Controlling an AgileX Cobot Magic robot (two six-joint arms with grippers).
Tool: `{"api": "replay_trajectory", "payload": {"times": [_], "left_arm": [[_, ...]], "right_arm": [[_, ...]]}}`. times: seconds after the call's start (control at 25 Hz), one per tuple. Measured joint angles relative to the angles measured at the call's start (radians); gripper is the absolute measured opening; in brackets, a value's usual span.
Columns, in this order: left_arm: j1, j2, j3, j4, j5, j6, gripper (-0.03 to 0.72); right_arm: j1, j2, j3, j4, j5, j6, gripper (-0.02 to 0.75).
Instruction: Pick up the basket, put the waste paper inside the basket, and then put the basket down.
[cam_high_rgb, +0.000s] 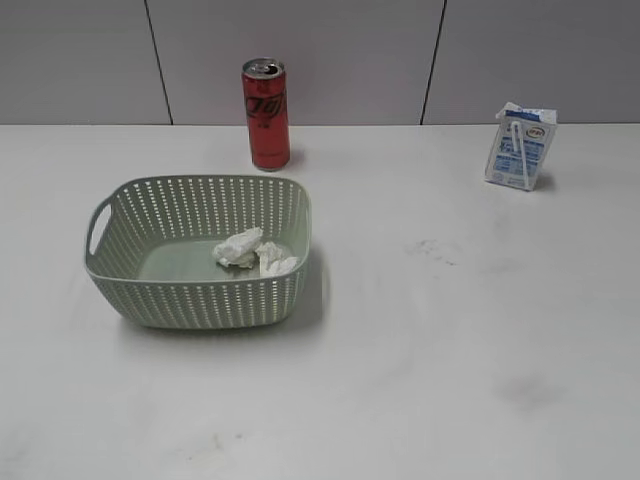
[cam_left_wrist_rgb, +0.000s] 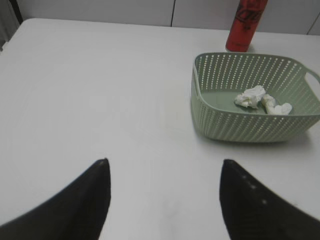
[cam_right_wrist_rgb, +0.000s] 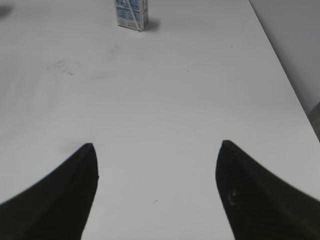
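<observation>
The pale green perforated basket (cam_high_rgb: 140, 290) stands on the white table at the left of the exterior view; it also shows at the upper right of the left wrist view (cam_left_wrist_rgb: 210, 120). White crumpled waste paper wads (cam_high_rgb: 250, 252) lie inside it on the bottom, also seen in the left wrist view (cam_left_wrist_rgb: 260, 99). My left gripper (cam_left_wrist_rgb: 165, 162) is open and empty above bare table, well short and left of the basket. My right gripper (cam_right_wrist_rgb: 156, 145) is open and empty above bare table. Neither gripper shows in the exterior view.
A red drink can (cam_high_rgb: 265, 113) stands behind the basket near the wall, also in the left wrist view (cam_left_wrist_rgb: 245, 25). A blue-and-white milk carton (cam_high_rgb: 520, 147) stands at the back right, also in the right wrist view (cam_right_wrist_rgb: 131, 14). The table's right edge (cam_right_wrist_rgb: 285, 75) is near.
</observation>
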Motion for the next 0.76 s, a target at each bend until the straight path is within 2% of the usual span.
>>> {"api": "replay_trajectory", "payload": {"times": [0.76], "left_arm": [[0.000, 0.000, 0.015, -0.008, 0.015, 0.002, 0.485]], "right_arm": [[0.000, 0.000, 0.000, -0.001, 0.000, 0.003, 0.552]]}}
